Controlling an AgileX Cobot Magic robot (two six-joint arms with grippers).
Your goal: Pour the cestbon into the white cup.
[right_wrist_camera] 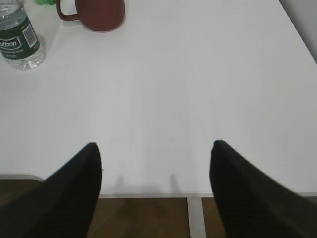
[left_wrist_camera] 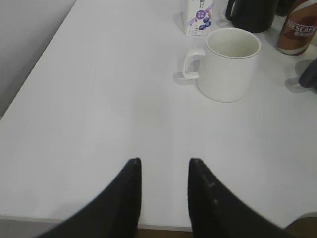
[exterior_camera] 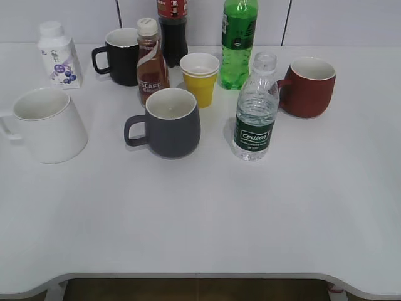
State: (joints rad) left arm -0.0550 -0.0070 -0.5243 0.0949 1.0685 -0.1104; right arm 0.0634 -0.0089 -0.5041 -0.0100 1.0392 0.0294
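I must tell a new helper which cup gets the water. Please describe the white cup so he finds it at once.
Look at the table's far left side. The white cup stands alone there, in front of a small white bottle. It is the only white mug; the nearby mugs are grey and black.

I'm seeing a white table under everything. The cestbon is showing clear ribbed plastic with a dark green label in white lettering. The white cup is showing plain white with a thin dark rim line. The mug in the middle is reading dark grey, pale inside; the one at the right is brick red with a cream interior; the one at the back is black. The paper cup is showing yellow outside, white inside. The soda bottle is glowing bright green. The Nescafé bottle is showing brown with white swirls.
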